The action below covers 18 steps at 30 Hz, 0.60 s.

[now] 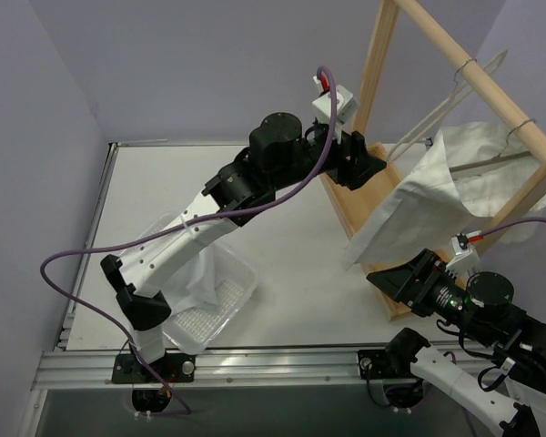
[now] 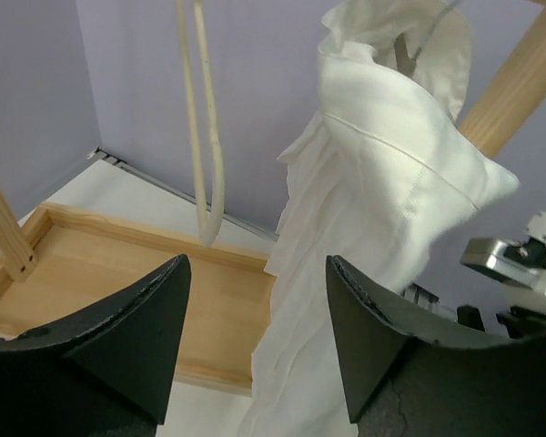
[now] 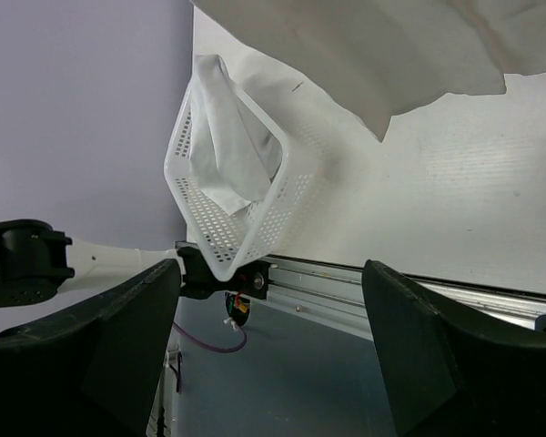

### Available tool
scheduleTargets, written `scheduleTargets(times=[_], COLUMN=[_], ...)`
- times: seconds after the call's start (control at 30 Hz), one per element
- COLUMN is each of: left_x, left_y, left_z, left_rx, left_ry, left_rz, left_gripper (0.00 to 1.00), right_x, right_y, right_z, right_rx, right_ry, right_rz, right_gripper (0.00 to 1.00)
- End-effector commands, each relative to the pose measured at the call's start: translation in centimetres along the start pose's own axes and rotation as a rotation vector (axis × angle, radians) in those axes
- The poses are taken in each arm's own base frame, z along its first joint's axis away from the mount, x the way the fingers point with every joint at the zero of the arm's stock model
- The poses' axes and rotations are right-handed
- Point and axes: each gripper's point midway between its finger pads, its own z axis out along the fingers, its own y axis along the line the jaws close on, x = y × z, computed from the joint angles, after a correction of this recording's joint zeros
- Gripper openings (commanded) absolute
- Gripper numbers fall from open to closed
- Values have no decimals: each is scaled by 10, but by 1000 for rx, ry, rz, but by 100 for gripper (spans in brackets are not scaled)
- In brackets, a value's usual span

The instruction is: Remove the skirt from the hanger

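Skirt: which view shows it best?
Top external: nearly the whole skirt shows, hanging from the rack. Left wrist sees it close up from its top at the hanger down; right wrist only its lower corner.

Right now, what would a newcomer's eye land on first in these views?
The white skirt draped from the wooden rack at right, filling much of the left wrist view. Next, the white basket at near left, with cloth in it. The left end effector by the rack and the right end effector near the skirt's low corner both stand open.
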Motion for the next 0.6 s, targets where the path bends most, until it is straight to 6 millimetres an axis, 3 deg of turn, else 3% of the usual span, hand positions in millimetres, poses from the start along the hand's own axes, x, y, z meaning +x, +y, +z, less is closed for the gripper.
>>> scheduleTargets(times=[0.0, 0.07, 0.27, 0.37, 0.57], left_x=[-41, -46, -16, 4, 10], left_y=[-22, -43, -98, -105, -114], left_z=[-34, -45, -53, -43, -18], left_rx=[-16, 45, 369, 391, 382], left_ry=[-129, -156, -153, -69, -45], left_rz=[143, 194, 285, 317, 332], left_gripper=[70, 69, 72, 72, 73], right_x=[-7, -11, -12, -13, -17], right_y=[0, -3, -6, -5, 2], right_z=[1, 1, -10, -16, -22], right_rx=[11, 35, 28, 17, -4], right_ry=[-32, -50, -68, -78, -89], right_rz=[1, -5, 10, 20, 27], right_gripper=[77, 77, 77, 77, 77])
